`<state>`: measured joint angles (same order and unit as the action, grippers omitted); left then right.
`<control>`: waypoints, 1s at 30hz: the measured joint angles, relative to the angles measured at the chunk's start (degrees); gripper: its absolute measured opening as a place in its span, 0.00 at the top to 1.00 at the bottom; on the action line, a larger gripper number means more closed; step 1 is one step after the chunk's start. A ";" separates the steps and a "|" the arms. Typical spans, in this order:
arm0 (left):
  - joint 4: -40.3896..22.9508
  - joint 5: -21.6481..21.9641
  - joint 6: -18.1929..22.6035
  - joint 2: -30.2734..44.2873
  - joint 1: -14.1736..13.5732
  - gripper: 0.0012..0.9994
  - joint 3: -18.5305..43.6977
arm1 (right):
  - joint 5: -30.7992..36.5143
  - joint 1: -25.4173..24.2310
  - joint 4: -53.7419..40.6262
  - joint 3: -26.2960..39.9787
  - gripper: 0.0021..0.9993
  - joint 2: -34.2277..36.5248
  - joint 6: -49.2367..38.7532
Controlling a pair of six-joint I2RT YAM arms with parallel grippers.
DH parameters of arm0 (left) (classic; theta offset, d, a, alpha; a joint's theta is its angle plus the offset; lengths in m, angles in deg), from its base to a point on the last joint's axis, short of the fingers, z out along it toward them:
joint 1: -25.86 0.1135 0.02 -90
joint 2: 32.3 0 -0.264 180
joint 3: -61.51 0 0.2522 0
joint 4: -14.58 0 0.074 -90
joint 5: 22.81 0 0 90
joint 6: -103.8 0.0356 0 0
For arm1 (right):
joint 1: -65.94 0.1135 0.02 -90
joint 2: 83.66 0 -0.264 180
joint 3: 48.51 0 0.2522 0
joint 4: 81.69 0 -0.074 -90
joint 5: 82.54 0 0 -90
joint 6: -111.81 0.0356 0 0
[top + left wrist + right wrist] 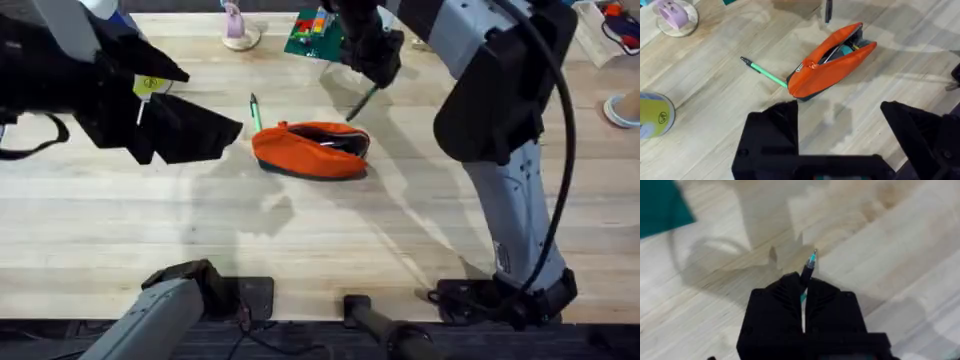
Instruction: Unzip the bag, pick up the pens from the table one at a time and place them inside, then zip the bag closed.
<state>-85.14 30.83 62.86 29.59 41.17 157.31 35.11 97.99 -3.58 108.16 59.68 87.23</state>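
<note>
Bag (830, 59) unzipped; wrist-view pen (809, 267) in right jaws.

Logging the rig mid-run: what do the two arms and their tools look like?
Both arms have pale grey link shells with black joints. The right arm carries a black cable looping along it. The left tool is black with a small yellow tag; the right tool has blocky black fingers.

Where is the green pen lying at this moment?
In the overhead view the green pen lies on the table, just left of and behind the open orange bag. One end reaches the bag's left end.
</note>
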 joint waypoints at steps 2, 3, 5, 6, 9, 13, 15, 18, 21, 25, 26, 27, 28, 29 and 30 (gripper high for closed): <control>0.02 0.00 0.00 0.00 0.00 0.01 0.00 | 0.01 0.42 1.23 0.75 0.97 -0.01 -2.71; 0.00 0.00 0.00 0.00 0.00 0.01 0.00 | -0.03 0.64 1.73 0.99 0.97 -0.01 -4.03; 0.02 0.00 0.00 0.00 0.00 0.00 0.00 | -0.44 1.06 3.32 1.58 0.97 -0.01 -7.13; 0.01 0.00 0.00 0.00 0.00 0.01 0.00 | -0.83 1.21 4.08 2.00 0.97 -0.01 -8.89; 0.00 0.00 0.00 0.00 0.00 0.01 0.00 | -2.42 1.55 5.63 3.51 0.97 -0.01 -13.30; 0.00 0.02 0.00 0.00 0.00 0.01 0.00 | -3.66 1.58 5.81 6.00 0.97 -0.01 -18.60; 0.02 0.00 0.00 -0.01 0.00 0.01 0.00 | -3.92 1.59 5.81 7.38 0.97 -0.01 -21.26; 0.02 0.00 0.00 0.00 0.00 0.01 0.00 | -4.05 1.57 5.80 9.49 0.97 -0.01 -25.80; 0.01 0.00 0.00 0.00 0.00 0.01 0.00 | -4.47 1.57 5.75 11.63 0.97 -0.01 -30.91; 0.01 0.00 0.00 0.00 0.00 0.01 0.00 | -5.27 1.57 5.36 15.01 0.97 -0.01 -38.59; 0.00 0.00 0.00 0.00 0.00 0.01 0.00 | -5.66 1.57 5.16 15.80 0.97 -0.01 -40.41; 0.00 0.00 0.00 0.00 0.00 0.01 0.00 | -6.19 1.57 4.94 16.60 0.97 -0.01 -42.33; 0.00 0.00 0.00 0.00 0.00 0.01 0.00 | -6.64 1.57 4.58 17.28 0.97 -0.01 -43.97; 0.00 0.00 0.00 0.00 0.00 0.00 0.00 | -7.08 1.57 4.11 17.98 0.97 -0.01 -45.63; 0.02 0.00 0.00 0.00 0.00 0.01 0.00 | -7.41 1.57 3.83 18.51 0.97 -0.01 -46.82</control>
<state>-85.12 30.83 62.86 29.59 41.17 157.31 27.70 99.56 0.25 126.67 59.67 40.40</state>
